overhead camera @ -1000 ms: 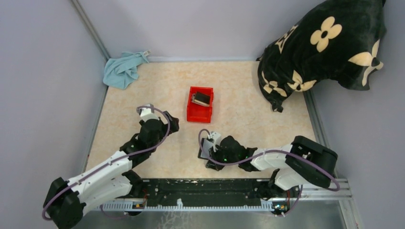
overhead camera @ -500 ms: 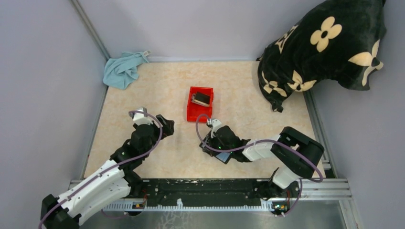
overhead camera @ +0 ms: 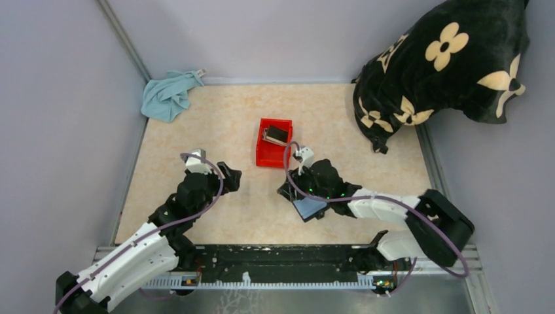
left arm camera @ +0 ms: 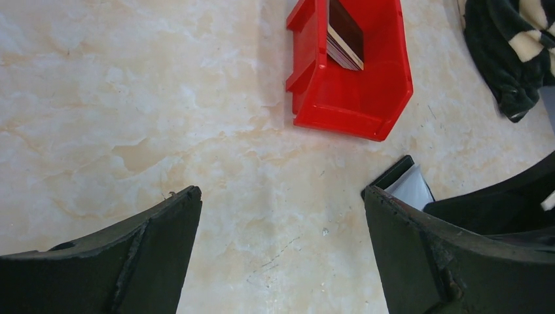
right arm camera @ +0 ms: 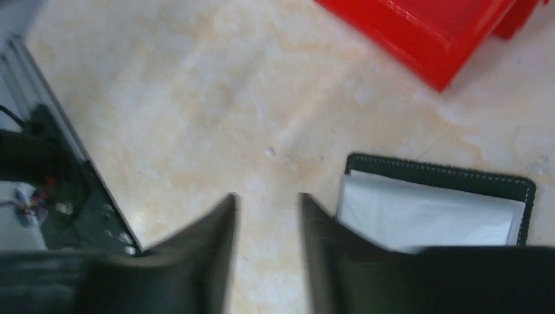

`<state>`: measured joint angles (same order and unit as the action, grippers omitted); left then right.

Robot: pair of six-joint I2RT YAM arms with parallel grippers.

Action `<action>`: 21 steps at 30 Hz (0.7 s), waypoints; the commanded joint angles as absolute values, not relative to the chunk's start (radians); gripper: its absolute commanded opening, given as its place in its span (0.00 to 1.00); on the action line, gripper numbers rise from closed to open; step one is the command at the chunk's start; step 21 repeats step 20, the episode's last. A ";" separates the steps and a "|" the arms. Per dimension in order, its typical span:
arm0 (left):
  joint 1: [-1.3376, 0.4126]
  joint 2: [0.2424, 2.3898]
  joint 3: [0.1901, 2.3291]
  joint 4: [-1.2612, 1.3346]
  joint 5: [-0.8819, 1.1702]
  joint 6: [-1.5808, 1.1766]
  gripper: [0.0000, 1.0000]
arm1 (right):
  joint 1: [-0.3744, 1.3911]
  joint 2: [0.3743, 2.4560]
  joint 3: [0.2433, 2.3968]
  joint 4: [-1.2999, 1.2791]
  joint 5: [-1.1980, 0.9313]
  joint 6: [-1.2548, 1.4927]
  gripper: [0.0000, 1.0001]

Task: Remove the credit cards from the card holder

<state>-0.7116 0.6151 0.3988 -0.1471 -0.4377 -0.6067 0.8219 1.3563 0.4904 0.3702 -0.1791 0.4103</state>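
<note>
Though my left gripper point(left arm camera: 281, 193) has its fingers spread wide over the beige marble-patterned tabletop point(left arm camera: 131, 98), my right gripper point(right arm camera: 267, 199) shows only a narrow slot between its blurred dark fingers, with nothing caught in it. Just beside my right-hand finger there lies the small flat black folding card holder point(right arm camera: 438, 196), open on that tabletop. That wrist view gives me its stitched black border and a pale, clear-looking pocket, whereas the overhead camera shows the same inner face as blue. My left wrist catches only one corner of it.

Beyond it sits the red plastic bin point(left arm camera: 353, 98), and only my left wrist and the overhead view look into it. Thin rectangular credit cards point(left arm camera: 345, 34) are stacked at its far end, a dark brown one on top. Whether any card sits in the holder's slots I cannot tell.

Overhead alone takes in the crumpled light-blue cloth point(overhead camera: 169, 95) in the far left corner. The black cushion with cream flowers point(overhead camera: 445, 59) at the far right shows almost whole there, and only its edge from my left wrist.
</note>
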 commanded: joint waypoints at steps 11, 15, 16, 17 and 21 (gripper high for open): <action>-0.716 0.556 0.447 -0.182 -0.402 -0.541 0.99 | 0.727 0.983 0.491 0.101 0.093 0.266 0.97; -0.715 0.525 0.442 -0.174 -0.385 -0.515 0.99 | 0.715 0.944 0.472 0.090 0.104 0.270 0.97; -0.715 0.519 0.442 -0.179 -0.385 -0.518 0.99 | 0.713 0.939 0.466 0.094 0.104 0.272 0.97; -0.716 0.514 0.441 -0.180 -0.385 -0.518 0.99 | 0.713 0.936 0.462 0.095 0.107 0.275 0.97; -0.716 0.518 0.437 -0.191 -0.387 -0.537 0.99 | 0.712 0.925 0.458 0.081 0.119 0.283 0.97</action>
